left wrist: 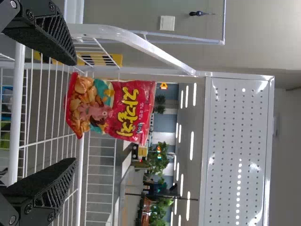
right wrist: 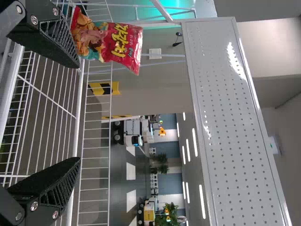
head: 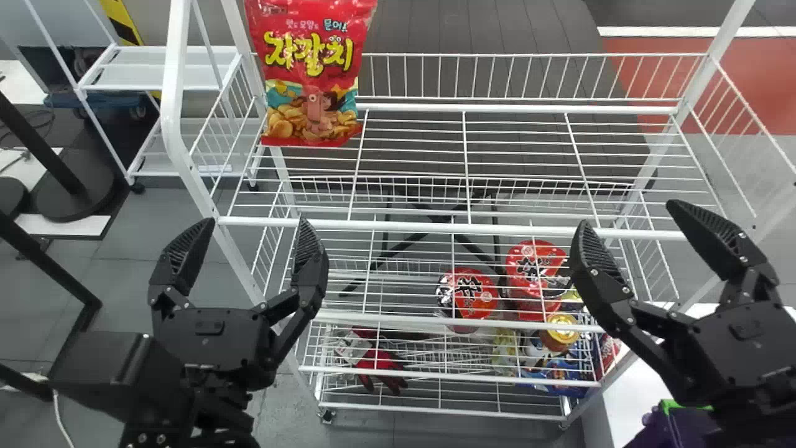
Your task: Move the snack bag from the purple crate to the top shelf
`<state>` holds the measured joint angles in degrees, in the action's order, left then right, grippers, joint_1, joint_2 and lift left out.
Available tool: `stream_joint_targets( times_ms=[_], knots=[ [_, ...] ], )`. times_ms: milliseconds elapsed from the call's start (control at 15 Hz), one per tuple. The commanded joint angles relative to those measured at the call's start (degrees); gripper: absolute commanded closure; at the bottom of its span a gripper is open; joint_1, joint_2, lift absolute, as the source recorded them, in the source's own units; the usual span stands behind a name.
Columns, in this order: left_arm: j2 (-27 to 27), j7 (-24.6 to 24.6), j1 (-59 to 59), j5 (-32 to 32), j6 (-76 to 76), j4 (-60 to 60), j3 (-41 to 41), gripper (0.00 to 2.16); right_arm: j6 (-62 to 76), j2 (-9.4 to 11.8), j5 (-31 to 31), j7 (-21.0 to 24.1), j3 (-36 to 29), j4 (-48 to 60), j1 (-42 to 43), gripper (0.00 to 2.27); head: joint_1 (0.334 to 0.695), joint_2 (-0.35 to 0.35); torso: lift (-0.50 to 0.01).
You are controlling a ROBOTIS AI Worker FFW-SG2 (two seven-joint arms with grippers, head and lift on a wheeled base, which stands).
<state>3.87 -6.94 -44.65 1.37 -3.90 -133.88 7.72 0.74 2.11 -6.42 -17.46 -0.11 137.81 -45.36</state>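
Though upright, bag (head: 311, 74) behind front rail (head: 404, 227), tubs (head: 472, 292) lower

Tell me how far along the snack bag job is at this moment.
Looks done: the snack bag stands upright at the left end of the highest wire shelf in view. In hand: nothing; the left gripper and right gripper are open and empty. Left: apparently nothing, except perhaps backing both away.

Snack bag (head: 314, 93) cut off at my head view's top edge, purple crate (head: 693, 429) partly hidden behind my right arm (head: 768, 414) and cut by the bottom edge, red-lidded bowls (head: 469, 295) partly hidden behind shelf wires (head: 466, 168)
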Motion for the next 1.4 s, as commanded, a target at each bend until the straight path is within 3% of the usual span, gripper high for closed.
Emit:
stream_joint_targets(
  times_ms=[0,1333],
  knots=[
    [0.0,0.0,-0.2,0.0,0.0,-0.2,0.0,0.09,0.0,0.0,0.0,0.0,-0.1,0.1,-0.2,0.12,0.695,0.041,-0.116],
    [0.0,0.1,0.3,0.1,0.4,-0.1,0.1,0.09,0.0,0.3,-0.6,-0.7,-0.2,-0.3,0.3,0.12,0.695,0.043,-0.195]
  ],
)
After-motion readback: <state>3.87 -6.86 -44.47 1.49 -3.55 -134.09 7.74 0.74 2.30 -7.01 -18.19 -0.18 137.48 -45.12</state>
